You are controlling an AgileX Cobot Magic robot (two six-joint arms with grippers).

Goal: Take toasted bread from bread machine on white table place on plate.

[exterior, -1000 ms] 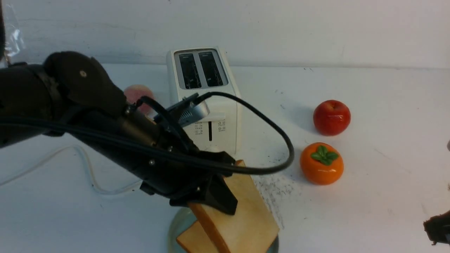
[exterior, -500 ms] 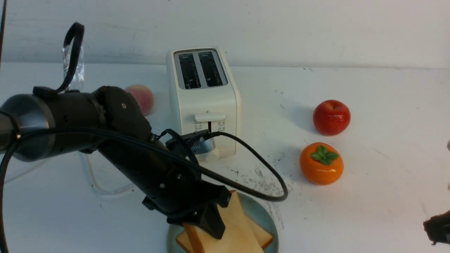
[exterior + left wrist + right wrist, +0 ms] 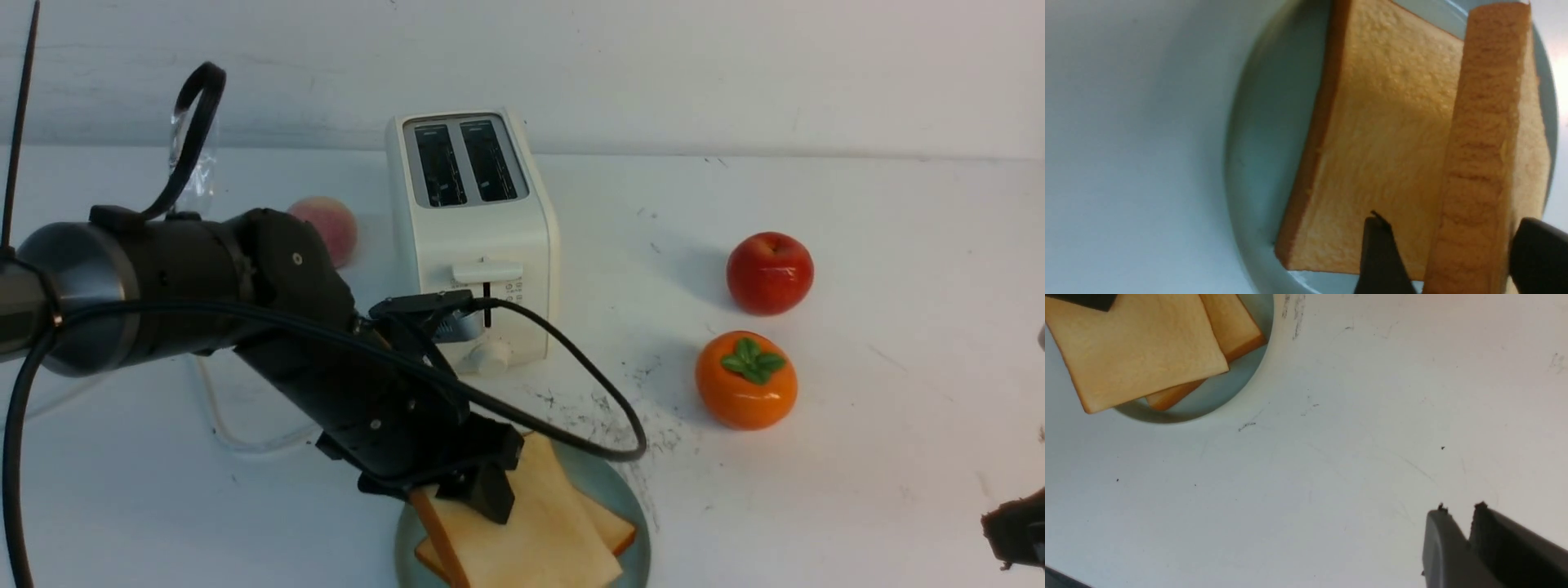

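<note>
The upper slice of toast (image 3: 531, 523) lies between the jaws of the left gripper (image 3: 1441, 249), which stand open: in the left wrist view one finger (image 3: 1382, 253) is apart from the slice, with a gap between them, while the other finger (image 3: 1539, 253) is right at the slice's far face, and whether it touches I cannot tell. The slice sits over the plate (image 3: 600, 482), tilted, with its crust edge toward the wrist camera, above the lower slice of toast (image 3: 1388, 155), which rests in the plate at a different angle. In the front view, the near part of the plate and the near ends of both slices are cut off by the frame, and the left gripper covers one corner of the upper slice. The right gripper (image 3: 1470, 539) is well apart from the toast, over the white table (image 3: 1331, 477); its fingertips look close together, but whether they are fully closed I cannot tell. Only a small bit of it shows at the front view's edge. The left arm (image 3: 326, 327) hides part of the front of the bread machine (image 3: 482, 237), whose two slots are empty.
</note>
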